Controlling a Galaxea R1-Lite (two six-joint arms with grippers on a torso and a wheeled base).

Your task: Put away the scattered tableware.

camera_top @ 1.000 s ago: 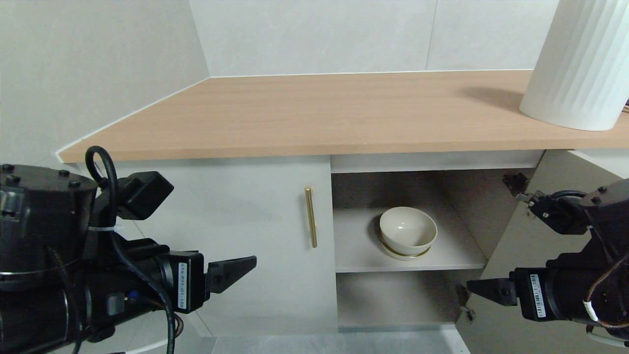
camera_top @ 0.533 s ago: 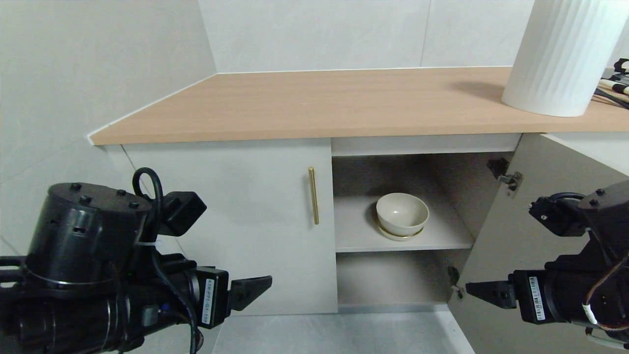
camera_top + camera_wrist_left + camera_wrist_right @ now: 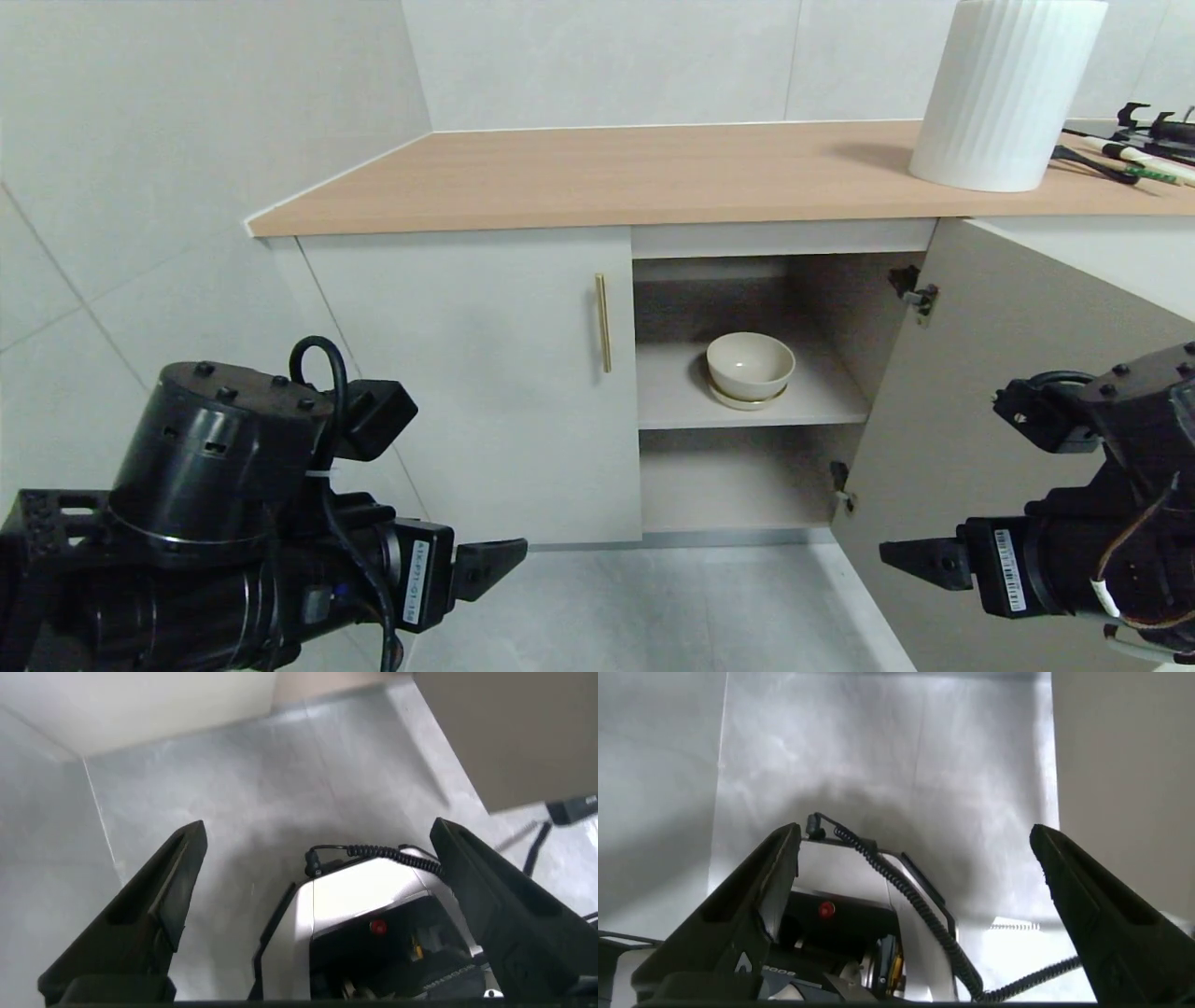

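Observation:
A cream bowl (image 3: 750, 365) sits on a small gold-rimmed plate (image 3: 744, 401) on the middle shelf (image 3: 672, 397) of the open cabinet. My left gripper (image 3: 490, 569) hangs low at the left, well in front of the shut cabinet door, and stands open (image 3: 318, 905) with nothing between its fingers. At the lower right my right gripper (image 3: 920, 563) sits beside the open door, also open (image 3: 915, 905) and empty. Both grippers are far from the bowl and point down at the grey floor.
The right cabinet door (image 3: 999, 392) is swung open toward me. The left door (image 3: 485, 373) with its gold handle (image 3: 603, 322) is shut. On the wooden counter (image 3: 597, 173) stand a white ribbed cylinder (image 3: 1004, 93) and several utensils (image 3: 1125, 154) at the far right.
The whole head view has shifted: the cabinet and counter look smaller and farther, so the camera moved back. Both grippers have moved too; the bowl stays on its shelf.

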